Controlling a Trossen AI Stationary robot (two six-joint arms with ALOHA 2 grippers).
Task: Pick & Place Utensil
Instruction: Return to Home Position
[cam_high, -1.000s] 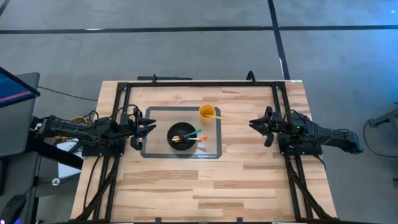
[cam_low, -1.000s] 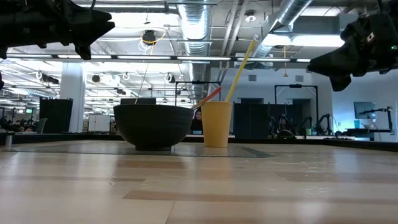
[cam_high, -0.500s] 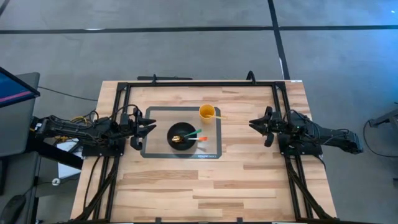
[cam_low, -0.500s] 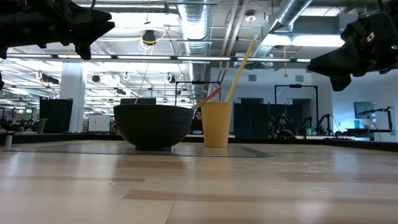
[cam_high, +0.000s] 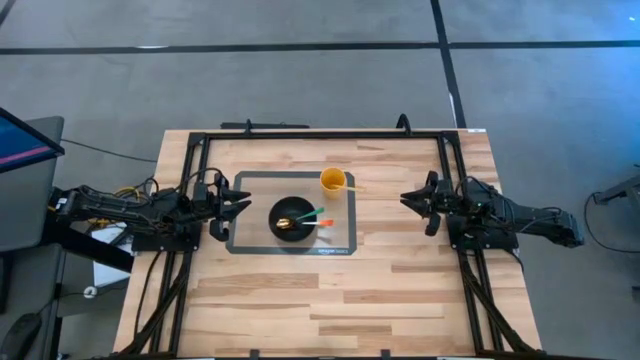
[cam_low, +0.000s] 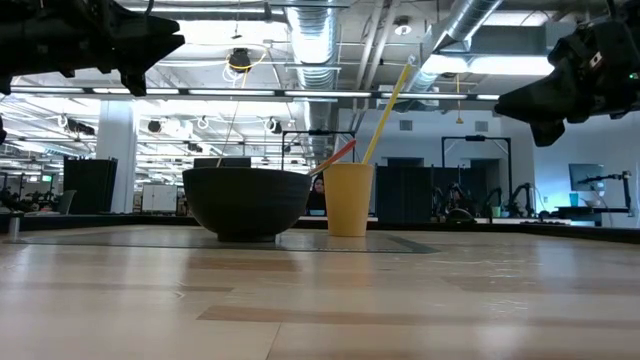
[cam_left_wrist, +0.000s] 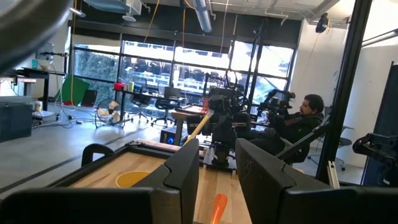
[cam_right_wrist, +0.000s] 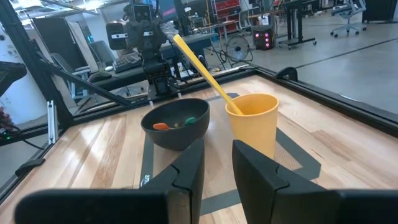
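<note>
A black bowl (cam_high: 293, 220) (cam_low: 246, 200) (cam_right_wrist: 176, 124) stands on a grey mat (cam_high: 247, 186). It holds a gold spoon (cam_high: 285, 223), a green utensil (cam_high: 307, 215) and an orange-handled one (cam_high: 325, 222) whose handle leans over the rim (cam_low: 341, 152). Beside the bowl, toward the far edge, a yellow cup (cam_high: 333, 181) (cam_low: 348, 198) (cam_right_wrist: 253, 121) stands on the mat with a yellow stick (cam_low: 390, 98) (cam_right_wrist: 198, 61) leaning in it. My left gripper (cam_high: 245, 207) (cam_left_wrist: 217, 149) hovers open at the mat's left edge. My right gripper (cam_high: 405, 200) (cam_right_wrist: 219, 149) hovers open right of the mat.
A black metal frame (cam_high: 320, 135) runs along the table's far edge and down both sides under the arms. Bare wood (cam_high: 330, 300) fills the near half of the table. In the left wrist view a person (cam_left_wrist: 305, 118) sits beyond the table.
</note>
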